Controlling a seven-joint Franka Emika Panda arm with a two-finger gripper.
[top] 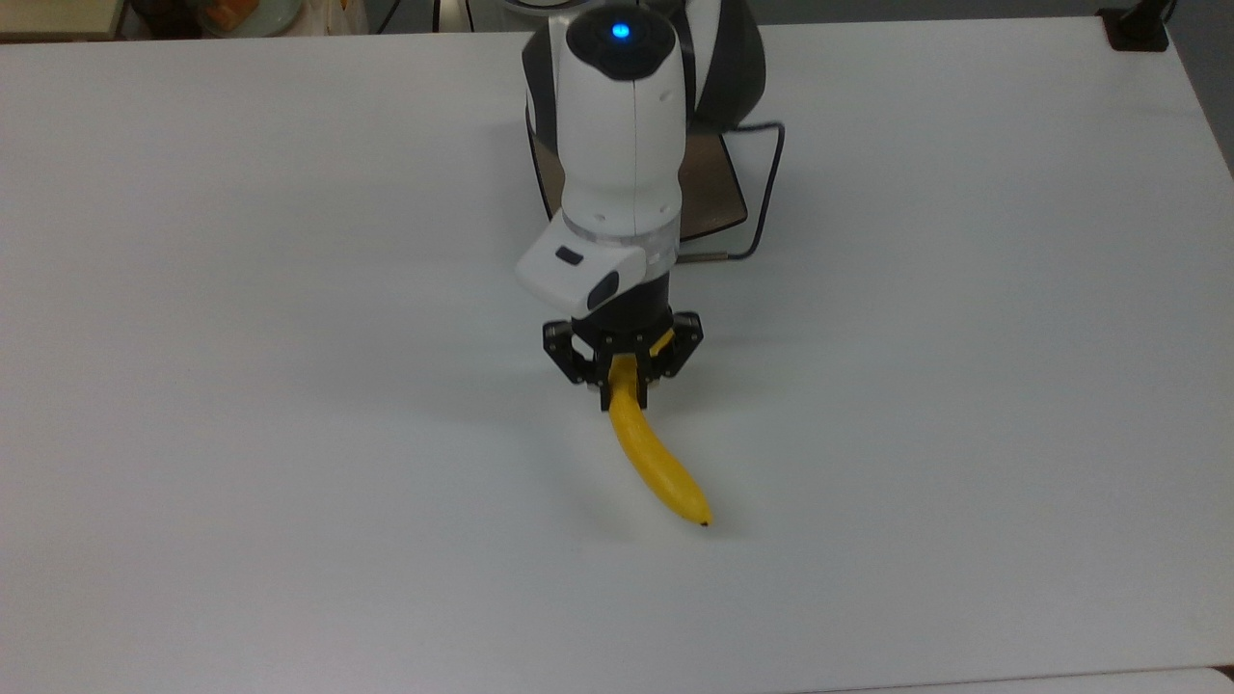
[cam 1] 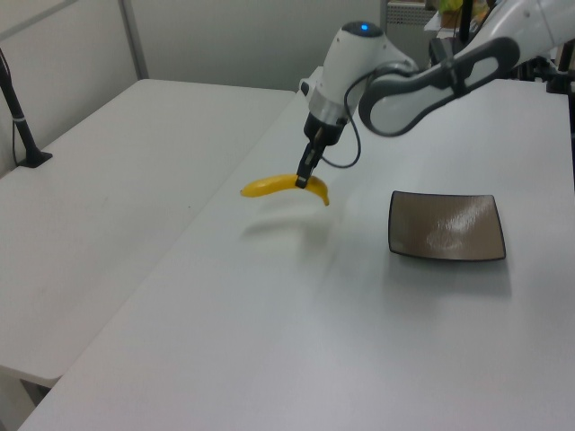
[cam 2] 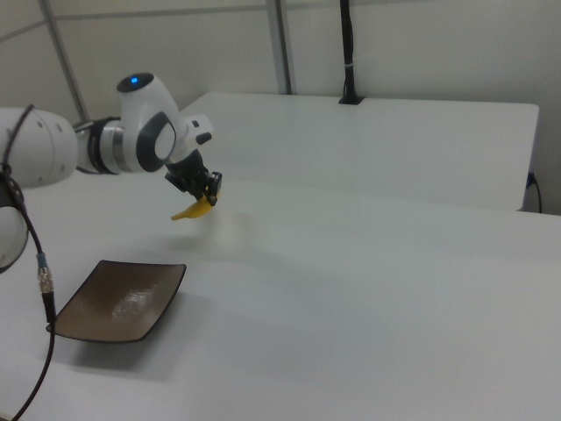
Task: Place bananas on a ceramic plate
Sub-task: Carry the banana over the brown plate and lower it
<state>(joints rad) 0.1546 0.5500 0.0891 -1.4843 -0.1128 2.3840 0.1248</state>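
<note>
White table (top: 289, 289), ceramic plate (cam 1: 446, 226) on it

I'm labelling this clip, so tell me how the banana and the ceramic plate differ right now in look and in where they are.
The banana is bright yellow, long and curved; the ceramic plate is brown-grey, square and shallow. The banana hangs off the white table, clamped near its stem end by the gripper, with its shadow below; the plate lies flat on the table, untouched. Both look smooth and glossy.

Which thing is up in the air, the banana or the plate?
The banana. The gripper is shut on one end, and the banana hangs above its shadow on the table. The plate lies flat on the table.
</note>
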